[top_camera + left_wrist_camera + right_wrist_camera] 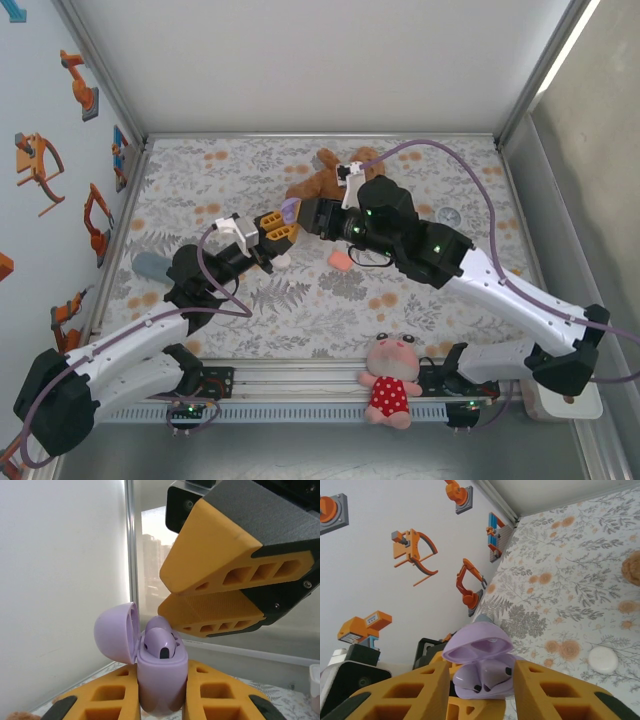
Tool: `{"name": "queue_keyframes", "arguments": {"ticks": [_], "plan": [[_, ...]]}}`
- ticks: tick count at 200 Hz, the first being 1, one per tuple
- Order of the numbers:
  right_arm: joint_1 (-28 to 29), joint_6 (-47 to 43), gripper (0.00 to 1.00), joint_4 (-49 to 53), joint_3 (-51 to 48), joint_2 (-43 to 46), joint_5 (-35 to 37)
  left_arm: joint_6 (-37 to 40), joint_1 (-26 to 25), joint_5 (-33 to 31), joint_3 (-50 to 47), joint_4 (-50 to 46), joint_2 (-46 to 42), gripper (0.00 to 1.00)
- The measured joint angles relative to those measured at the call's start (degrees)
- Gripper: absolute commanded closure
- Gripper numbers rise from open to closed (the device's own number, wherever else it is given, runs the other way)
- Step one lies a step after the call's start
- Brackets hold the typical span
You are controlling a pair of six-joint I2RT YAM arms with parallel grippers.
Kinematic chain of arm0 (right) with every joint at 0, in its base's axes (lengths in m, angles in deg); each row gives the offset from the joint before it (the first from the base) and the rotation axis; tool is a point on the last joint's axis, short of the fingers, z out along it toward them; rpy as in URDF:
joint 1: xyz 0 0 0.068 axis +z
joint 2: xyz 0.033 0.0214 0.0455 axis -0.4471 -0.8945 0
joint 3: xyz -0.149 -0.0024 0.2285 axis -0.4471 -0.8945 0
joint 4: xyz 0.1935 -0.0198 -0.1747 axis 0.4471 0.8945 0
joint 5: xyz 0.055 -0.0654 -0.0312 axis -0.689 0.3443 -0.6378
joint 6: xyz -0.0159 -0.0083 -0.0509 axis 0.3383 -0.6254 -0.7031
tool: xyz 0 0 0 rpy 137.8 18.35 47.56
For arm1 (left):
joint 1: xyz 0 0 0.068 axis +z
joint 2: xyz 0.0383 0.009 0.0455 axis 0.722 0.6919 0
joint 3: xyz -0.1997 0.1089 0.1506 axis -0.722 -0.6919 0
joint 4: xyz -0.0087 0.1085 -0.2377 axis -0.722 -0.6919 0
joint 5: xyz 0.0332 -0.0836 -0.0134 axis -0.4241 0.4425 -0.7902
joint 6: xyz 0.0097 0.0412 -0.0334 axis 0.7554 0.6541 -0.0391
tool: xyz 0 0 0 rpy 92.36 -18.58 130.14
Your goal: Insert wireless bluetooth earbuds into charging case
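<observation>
**Both buds down in the lilac case, right fingers parted beside it**

The pale purple earbuds (160, 645) sat side by side in their wells. You could see their rounded tops poking above the rim of the lilac charging case (161, 695), bottom centre of the left wrist view. Its lid (116, 632) stood flipped open, hanging off to the left. Your left gripper (161, 680) was clamped tight on the case body, one orange finger pressed on each side, case upright. Your right gripper (162, 596) reached in from the upper right of that frame. Its two fingers were parted a modest way with nothing between them, the lower tip just beside the buds; whether it touched them, I couldn't tell. From the right wrist, those fingers stood either side of the open case. Seen from above, your two grippers met nose to nose at mid-frame over the floral tablecloth (430, 180). A small pink piece (340, 260) lay just below them, a brown teddy (325, 175) just above. A doll in a red dress (390, 385) lay at the bottom edge.
</observation>
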Motion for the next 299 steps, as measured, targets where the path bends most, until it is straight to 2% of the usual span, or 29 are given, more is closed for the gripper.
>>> {"name": "queue_keyframes", "arguments": {"ticks": [12,50,71,99,133,157,187,228,261,299], "plan": [[0.00,-1.14,0.51,0.61,0.04,0.52,0.83,0.00,0.00,0.00,0.00,-0.02,-0.13,1.00],[-0.48,-10.67,0.17,3.10,2.08,2.27,0.87,-0.42,0.00,0.39,0.00,-0.85,-1.22,1.00],[-1.81,-16.59,0.01,3.45,2.89,4.07,-0.44,-1.31,0.00,0.98,0.00,-1.36,-2.14,1.00],[-5.86,-22.69,0.00,3.45,2.84,6.84,-5.18,-3.28,0.00,2.78,0.00,-2.05,-3.54,0.99],[-12.07,-23.19,0.00,1.64,0.59,9.42,-15.72,-5.55,0.00,5.35,0.00,-2.64,-4.20,0.99],[-12.85,-22.38,0.01,1.29,-0.96,9.22,-22.97,-6.49,0.00,6.64,0.00,-2.56,-4.11,0.99],[-12.85,-20.20,0.05,1.38,-1.66,7.69,-30.60,-7.85,0.00,8.92,0.33,-1.18,-2.10,0.99],[-12.85,-17.68,0.06,2.38,-1.66,5.66,-35.06,-9.86,0.00,11.72,1.55,1.29,1.55,0.99],[-12.90,-16.52,0.06,4.85,-1.60,3.52,-35.28,-11.23,0.00,12.94,1.86,3.98,3.69,0.99],[-12.90,-15.47,0.12,4.57,-1.57,2.93,-37.24,-12.13,0.00,13.94,2.91,5.18,5.29,0.99]]}}
